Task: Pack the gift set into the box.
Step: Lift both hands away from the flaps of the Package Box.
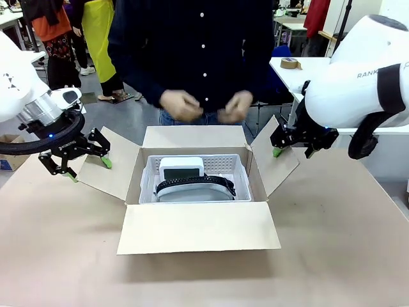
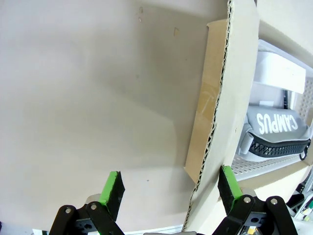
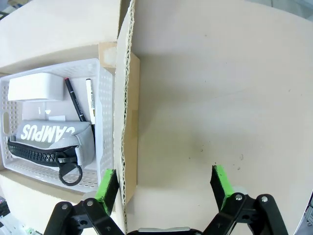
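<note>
The white perforated plastic basket (image 1: 148, 174) already sits inside the large plain brown corrugated cardboard carton (image 1: 192, 238), low & approx. centred. The white boxy item (image 1: 181, 167) is at its far side and the grey oval pouch rimmed in black (image 1: 195, 192) lies along the near side. Two pens (image 3: 73, 98) lie at the basket's right end. All four flaps splay outward, so the carton stands open-topped on the brown-papered tabletop (image 1: 57, 262). The robot's left hand (image 1: 89, 169) hangs at the left side flap (image 1: 112, 167) w/ fingers spread wide. Its wrist view shows the flap's corrugated edge running up btw. the two green pads: astride it, not clamped, and I can't tell if a pad touches. The right hand (image 1: 293, 152) mirrors that at the right side flap (image 1: 276, 167), wide open w/ the flap edge inside the gap, close to one pad. I'd say that explains the placing: w/ the basket in, the packing proper looks done, and each hand is set to take or push its flap inward. The person's hands (image 1: 182, 104) are held together at the waist beyond the far flap (image 1: 192, 135), clear of the carton, prob. leaving the arms room.
</note>
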Robot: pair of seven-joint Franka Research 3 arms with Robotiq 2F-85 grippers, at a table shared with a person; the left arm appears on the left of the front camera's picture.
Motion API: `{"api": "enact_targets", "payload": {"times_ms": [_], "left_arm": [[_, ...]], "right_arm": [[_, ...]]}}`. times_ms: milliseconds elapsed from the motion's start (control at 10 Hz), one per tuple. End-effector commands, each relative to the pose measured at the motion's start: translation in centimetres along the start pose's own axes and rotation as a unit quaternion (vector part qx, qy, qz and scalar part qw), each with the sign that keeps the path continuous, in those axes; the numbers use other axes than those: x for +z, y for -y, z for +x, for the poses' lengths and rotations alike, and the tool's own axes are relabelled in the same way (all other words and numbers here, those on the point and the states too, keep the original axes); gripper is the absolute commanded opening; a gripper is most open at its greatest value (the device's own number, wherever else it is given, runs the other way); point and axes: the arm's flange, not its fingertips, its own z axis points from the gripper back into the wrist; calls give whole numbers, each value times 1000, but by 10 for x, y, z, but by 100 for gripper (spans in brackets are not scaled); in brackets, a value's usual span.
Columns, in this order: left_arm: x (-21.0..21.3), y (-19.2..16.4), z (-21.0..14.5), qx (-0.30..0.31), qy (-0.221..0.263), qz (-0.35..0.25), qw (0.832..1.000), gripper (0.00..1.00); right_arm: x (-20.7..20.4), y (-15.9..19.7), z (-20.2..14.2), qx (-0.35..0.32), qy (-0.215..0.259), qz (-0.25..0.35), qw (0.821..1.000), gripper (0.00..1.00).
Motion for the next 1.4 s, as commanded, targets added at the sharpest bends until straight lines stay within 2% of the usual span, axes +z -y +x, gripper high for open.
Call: {"api": "enact_targets", "payload": {"times_ms": [0,100,200,300,400,500,600,700,800,900,1000,1300], "left_arm": [[1,0,-1,5,4,11,1000,100],[1,0,-1,5,4,11,1000,100],[0,0,0,0,0,0,1000,100],[56,-49,-6,-49,-49,-185,980,100],[88,-114,-7,-68,-87,-360,926,100],[89,-165,-3,-69,-103,-517,847,100],[71,-200,-6,-65,-75,-625,774,100],[45,-219,-4,-61,-75,-684,723,100],[20,-227,10,-34,-93,-710,697,100],[9,-214,24,54,-106,-646,754,100],[69,-232,-31,-39,23,-477,878,100],[69,-232,-31,-39,23,-477,878,100]], "right_arm": [[3,-1,5,-2,0,-13,1000,100],[0,0,0,0,0,0,1000,100],[31,7,2,78,-19,161,984,100],[80,52,-9,61,17,318,946,100],[110,116,-21,-1,21,467,884,100],[110,159,-34,-78,17,545,835,100],[91,188,-46,-130,0,569,812,100],[64,209,-57,-171,-6,593,787,100],[33,219,-62,-228,-14,593,772,100],[13,215,-54,-270,-29,547,792,100],[88,219,-80,-95,42,516,850,100],[88,219,-80,-95,42,516,850,100]]}}
